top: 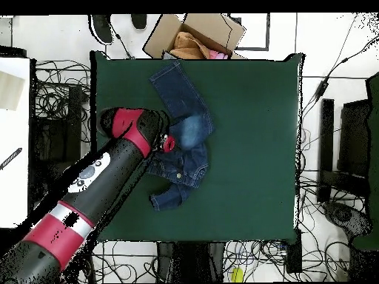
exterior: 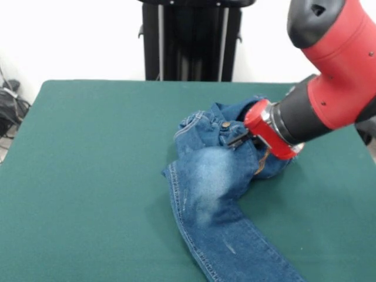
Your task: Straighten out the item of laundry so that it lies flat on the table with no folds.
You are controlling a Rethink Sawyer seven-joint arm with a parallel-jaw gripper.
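Front view: the jeans (exterior: pixel 214 176) lay bunched on the green table (exterior: pixel 88 176), right of its middle, the waist crumpled in a heap with the metal button (exterior: pixel 225 125) showing, while one leg ran out straight toward the near edge. The gripper (exterior: pixel 239 140) had its dark tips down in the waistband just beside the button, probably to pull the heap open; whether they pinched cloth or stood apart I could not tell.

Overhead view: the red and black arm (top: pixel 81 200) slanted across the table's edge onto the jeans' middle. One leg stretched toward a cardboard box (top: pixel 196 33) beyond the table; the other curled back, folded, so the flattening seemed far from done.
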